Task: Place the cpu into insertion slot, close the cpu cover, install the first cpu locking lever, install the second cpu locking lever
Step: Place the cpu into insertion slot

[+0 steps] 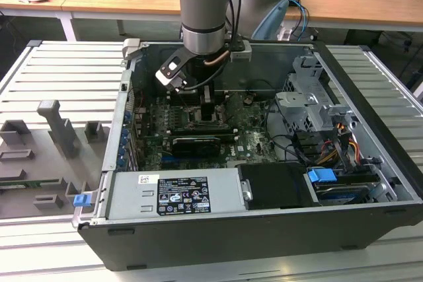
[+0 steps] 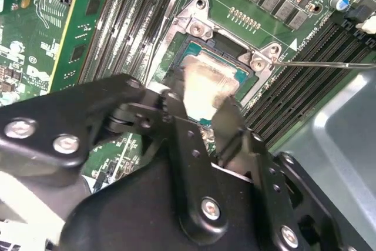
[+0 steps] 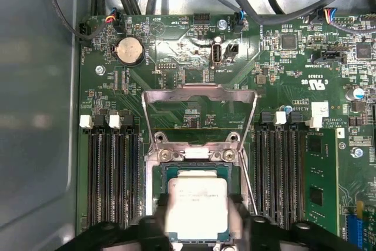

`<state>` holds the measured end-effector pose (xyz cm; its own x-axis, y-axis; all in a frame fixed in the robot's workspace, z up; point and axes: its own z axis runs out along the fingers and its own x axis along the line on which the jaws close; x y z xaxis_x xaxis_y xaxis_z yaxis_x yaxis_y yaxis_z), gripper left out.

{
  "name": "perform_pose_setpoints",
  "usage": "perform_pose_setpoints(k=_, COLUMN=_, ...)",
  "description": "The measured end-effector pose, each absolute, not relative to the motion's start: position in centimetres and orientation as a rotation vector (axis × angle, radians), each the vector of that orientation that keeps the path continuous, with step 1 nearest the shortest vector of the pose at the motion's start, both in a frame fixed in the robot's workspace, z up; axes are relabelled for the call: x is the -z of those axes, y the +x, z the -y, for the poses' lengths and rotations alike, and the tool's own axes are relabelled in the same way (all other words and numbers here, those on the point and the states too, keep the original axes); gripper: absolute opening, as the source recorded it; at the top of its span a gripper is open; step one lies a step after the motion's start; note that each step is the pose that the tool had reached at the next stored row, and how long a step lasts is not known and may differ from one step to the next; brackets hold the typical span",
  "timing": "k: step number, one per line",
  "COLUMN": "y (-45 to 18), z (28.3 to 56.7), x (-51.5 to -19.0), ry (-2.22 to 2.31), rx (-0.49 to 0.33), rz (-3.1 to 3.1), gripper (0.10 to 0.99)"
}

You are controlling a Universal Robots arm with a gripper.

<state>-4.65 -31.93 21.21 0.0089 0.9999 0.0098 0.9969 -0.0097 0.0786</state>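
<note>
The cpu (image 3: 197, 203), a flat square chip with a pale silver top, sits in or just over the insertion slot (image 3: 157, 176) on the green motherboard. My gripper (image 3: 200, 223) straddles it, with a black finger by each of two opposite edges, not yet shut on it. In the second wrist view the cpu (image 2: 205, 77) lies between the fingers (image 2: 175, 103) over the socket frame (image 2: 197, 24). The cpu cover (image 3: 200, 93) stands swung up and open behind the socket. A thin wire locking lever (image 2: 323, 63) sticks out sideways. In the exterior view the gripper (image 1: 210, 113) reaches down into the open computer case.
Rows of memory slots (image 3: 111, 174) flank the socket on both sides. Cables (image 3: 264, 4) run past the board's far edge. The power supply (image 1: 172, 193) and drive cage (image 1: 310, 97) fill the case around the board. Grey fixtures (image 1: 59, 130) stand on the table at the exterior view's left.
</note>
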Motion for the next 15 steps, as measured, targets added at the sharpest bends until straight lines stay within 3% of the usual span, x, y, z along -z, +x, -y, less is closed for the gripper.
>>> perform_pose_setpoints(k=2, y=-4.63, z=31.93, x=-21.35, ry=2.195, rx=-0.094, rz=-2.175, gripper=0.337)
perform_pose_setpoints(k=3, y=-4.62, z=31.93, x=-21.38, ry=2.195, rx=-0.093, rz=-2.174, gripper=0.337)
perform_pose_setpoints(k=4, y=-4.61, z=31.93, x=-21.41, ry=2.194, rx=-0.092, rz=-2.174, gripper=0.275)
perform_pose_setpoints(k=5, y=-4.60, z=31.94, x=-21.44, ry=2.193, rx=-0.089, rz=-2.173, gripper=0.153)
perform_pose_setpoints(k=6, y=-4.60, z=31.94, x=-21.48, ry=2.192, rx=-0.087, rz=-2.172, gripper=0.106)
perform_pose_setpoints(k=15, y=-4.60, z=31.93, x=-21.68, ry=2.191, rx=-0.087, rz=-2.172, gripper=0.106)
